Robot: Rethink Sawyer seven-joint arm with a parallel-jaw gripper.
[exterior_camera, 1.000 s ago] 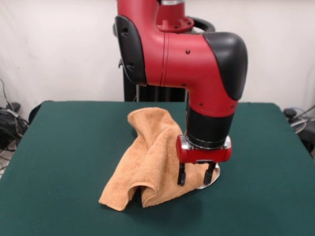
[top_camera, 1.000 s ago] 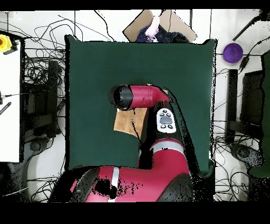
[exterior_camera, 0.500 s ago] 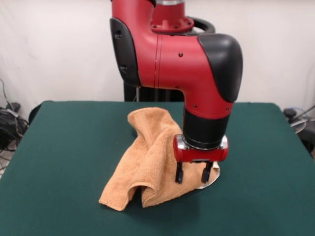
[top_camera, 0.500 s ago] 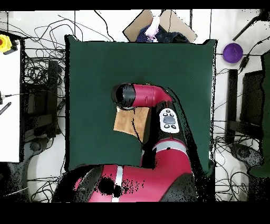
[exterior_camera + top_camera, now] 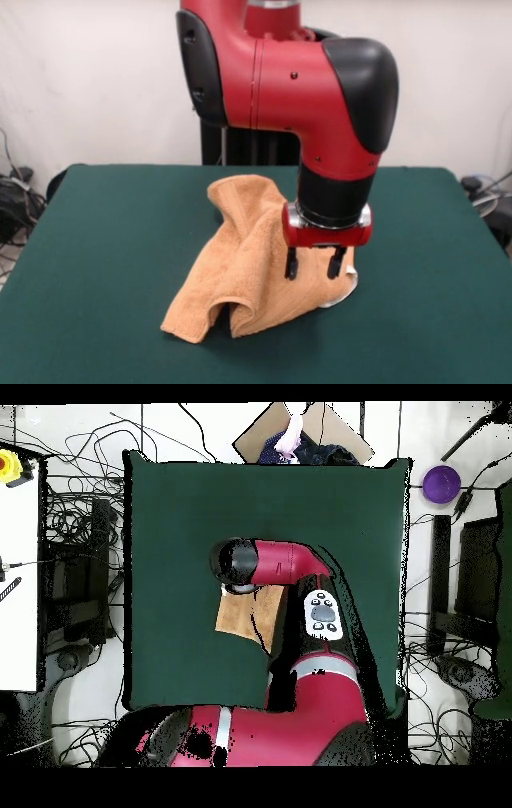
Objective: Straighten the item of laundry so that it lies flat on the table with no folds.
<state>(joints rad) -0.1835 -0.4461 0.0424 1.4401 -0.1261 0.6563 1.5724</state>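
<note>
The orange-tan towel (image 5: 240, 256) lies crumpled on the green table (image 5: 96, 240), with a raised hump at its far end and a folded-under flap at the near edge. A pale edge (image 5: 340, 298) shows at its right corner. My gripper (image 5: 314, 266) hangs open just above that right corner, with nothing between its fingers (image 5: 291, 266). In the overhead view the arm (image 5: 285, 569) covers most of the towel (image 5: 240, 616), the table (image 5: 180, 514) shows around it, and the gripper is hidden under the wrist.
Cables run along both sides of the table (image 5: 70, 534). A cardboard box (image 5: 330, 429) sits beyond the table's top edge, and a purple ball (image 5: 441, 483) lies off its right side. A white surface (image 5: 18, 584) stands to the left.
The gripper has risen a little off the towel's right corner. The towel keeps its shape.
</note>
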